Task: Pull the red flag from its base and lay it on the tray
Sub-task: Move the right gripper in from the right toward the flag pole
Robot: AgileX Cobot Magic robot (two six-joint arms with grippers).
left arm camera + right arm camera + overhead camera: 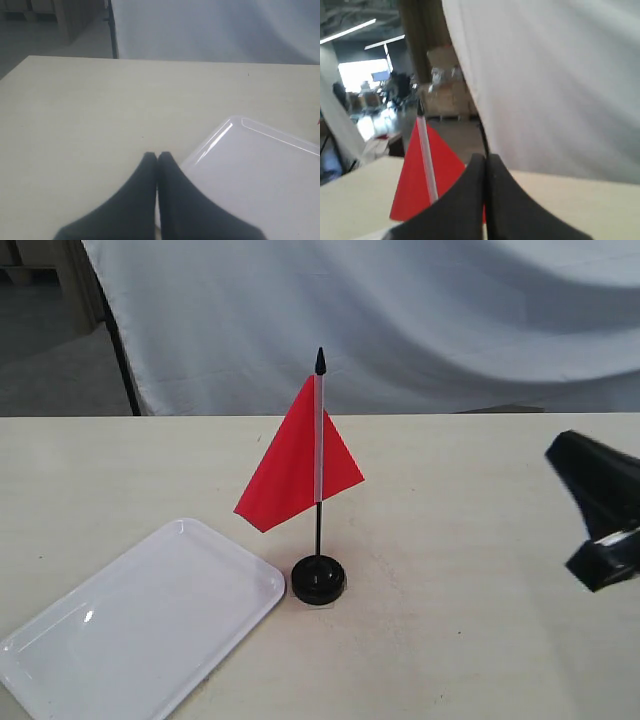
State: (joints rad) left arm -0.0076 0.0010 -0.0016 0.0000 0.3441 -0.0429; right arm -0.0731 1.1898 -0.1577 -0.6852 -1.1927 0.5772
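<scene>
Tray (140, 630) lay near left. Left gripper (158, 156) was pinched closed on nothing well above the table. Base (319, 578) stood just right of the tray, with the red flag (295, 465) upright in it. Right gripper (485, 158) was closed, empty, to the right of the flag.

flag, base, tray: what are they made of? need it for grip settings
Red flag: looks like thin matte cloth, hanging smooth, no shine. Its pole: thin, black, rigid; plastic or metal, can't tell. Base: black, probably moulded plastic, slight sheen. Tray: white, likely glossy plastic; bright highlights along its rim.
</scene>
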